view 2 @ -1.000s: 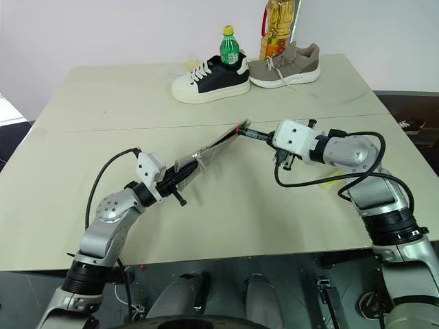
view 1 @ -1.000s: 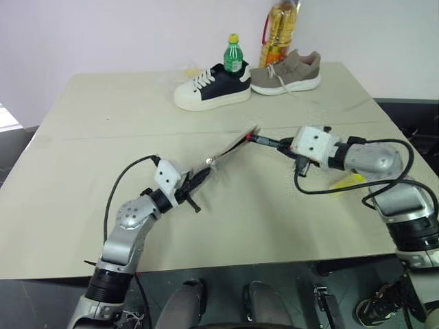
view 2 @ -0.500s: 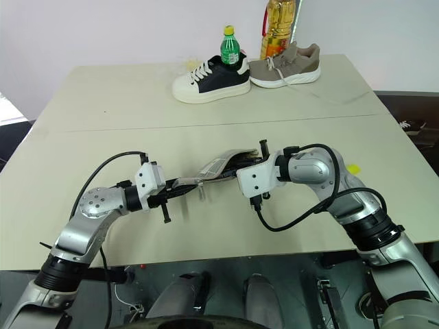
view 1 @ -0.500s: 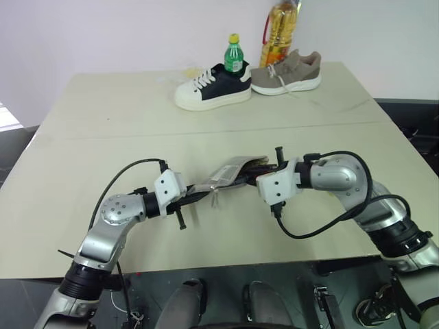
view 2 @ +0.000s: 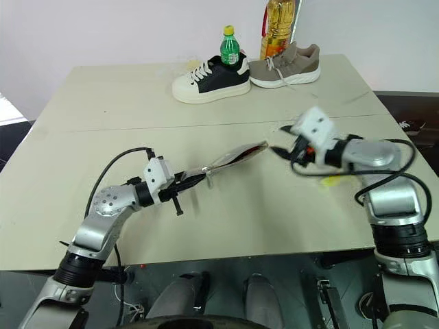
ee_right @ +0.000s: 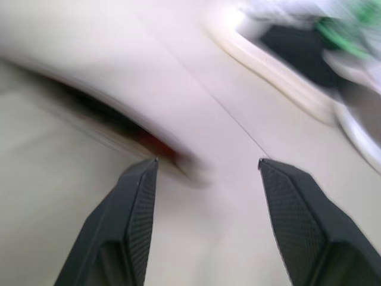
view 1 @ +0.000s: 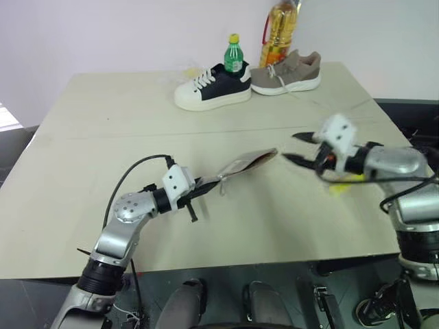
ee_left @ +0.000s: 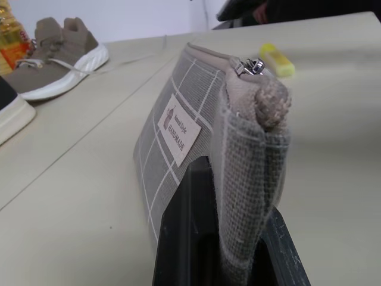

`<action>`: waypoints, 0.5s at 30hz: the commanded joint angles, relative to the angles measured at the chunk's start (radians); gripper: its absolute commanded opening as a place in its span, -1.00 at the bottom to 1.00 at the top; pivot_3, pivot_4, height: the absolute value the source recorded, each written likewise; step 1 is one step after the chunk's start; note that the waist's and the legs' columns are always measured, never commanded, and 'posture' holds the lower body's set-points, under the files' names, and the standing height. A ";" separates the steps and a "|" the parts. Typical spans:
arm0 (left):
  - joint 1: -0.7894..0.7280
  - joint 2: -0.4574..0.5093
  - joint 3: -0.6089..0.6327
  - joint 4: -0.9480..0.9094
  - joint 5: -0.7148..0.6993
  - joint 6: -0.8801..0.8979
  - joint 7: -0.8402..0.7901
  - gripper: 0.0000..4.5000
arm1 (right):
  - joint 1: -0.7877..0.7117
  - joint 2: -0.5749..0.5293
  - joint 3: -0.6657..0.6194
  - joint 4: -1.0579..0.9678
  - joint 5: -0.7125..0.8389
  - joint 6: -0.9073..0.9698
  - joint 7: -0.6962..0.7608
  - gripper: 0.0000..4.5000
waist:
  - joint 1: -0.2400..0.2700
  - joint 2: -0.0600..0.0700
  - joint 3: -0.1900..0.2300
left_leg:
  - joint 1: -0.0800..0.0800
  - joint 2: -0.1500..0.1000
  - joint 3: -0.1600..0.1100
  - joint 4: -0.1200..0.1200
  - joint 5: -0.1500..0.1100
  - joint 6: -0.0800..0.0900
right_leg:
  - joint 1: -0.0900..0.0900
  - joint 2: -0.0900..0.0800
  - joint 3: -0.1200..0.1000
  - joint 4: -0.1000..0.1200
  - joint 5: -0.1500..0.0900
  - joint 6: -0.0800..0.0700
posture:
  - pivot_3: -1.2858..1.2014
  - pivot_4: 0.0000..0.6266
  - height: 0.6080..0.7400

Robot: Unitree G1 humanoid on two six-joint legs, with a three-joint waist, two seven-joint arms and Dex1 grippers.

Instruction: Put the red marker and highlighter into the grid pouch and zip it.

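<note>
My left gripper (view 1: 199, 188) is shut on the near end of the grid pouch (view 1: 243, 163), a grey pouch with white lines, and holds it tilted off the table. In the left wrist view the pouch (ee_left: 178, 119) stands between my fingers (ee_left: 190, 238), with its label and zipper pull (ee_left: 253, 65) showing. My right gripper (view 1: 291, 147) hangs open just right of the pouch's far end, touching nothing. The right wrist view is blurred; a red patch (ee_right: 158, 145) in the pouch's dark mouth may be the red marker. The yellow highlighter (view 1: 346, 182) lies on the table under my right forearm.
At the table's far edge stand a white-and-black sneaker (view 1: 211, 86), a taupe sneaker (view 1: 287, 70), a green bottle (view 1: 234, 53) and a tall oil bottle (view 1: 280, 31). The beige tabletop (view 1: 103, 137) stretches wide to the left.
My right gripper was shut at the pouch's far end; it has since pulled away to the right and opened. My left gripper keeps its grip, and the pouch's far end is now free.
</note>
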 commanded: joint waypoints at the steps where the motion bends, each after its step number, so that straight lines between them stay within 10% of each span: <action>1: -0.027 -0.053 -0.034 0.026 0.031 -0.041 0.038 -1.00 | -0.046 0.075 -0.163 0.091 -0.040 0.277 -0.303 0.59 | 0.000 0.000 0.000 | 0.000 0.000 0.000 0.000 0.000 0.000 | 0.000 0.000 0.000 0.000 0.000 0.000 | 0.03 -0.52 1.00; 3: -0.033 -0.082 -0.050 0.049 0.039 -0.051 0.044 -1.00 | -0.067 0.144 -0.248 0.088 -0.077 0.424 -0.473 0.98 | 0.000 0.000 0.000 | 0.000 0.000 0.000 0.000 0.000 0.000 | -0.001 0.000 0.000 0.001 0.000 0.000 | 0.03 -0.52 1.00; 15: -0.076 -0.124 -0.070 0.117 0.041 -0.084 0.029 -1.00 | -0.138 0.445 -0.467 -0.068 -0.141 0.853 -0.841 0.98 | -0.004 0.003 -0.001 | 0.000 0.000 0.001 0.000 0.000 0.000 | -0.002 0.001 0.001 0.002 0.000 0.001 | 0.03 -0.52 1.00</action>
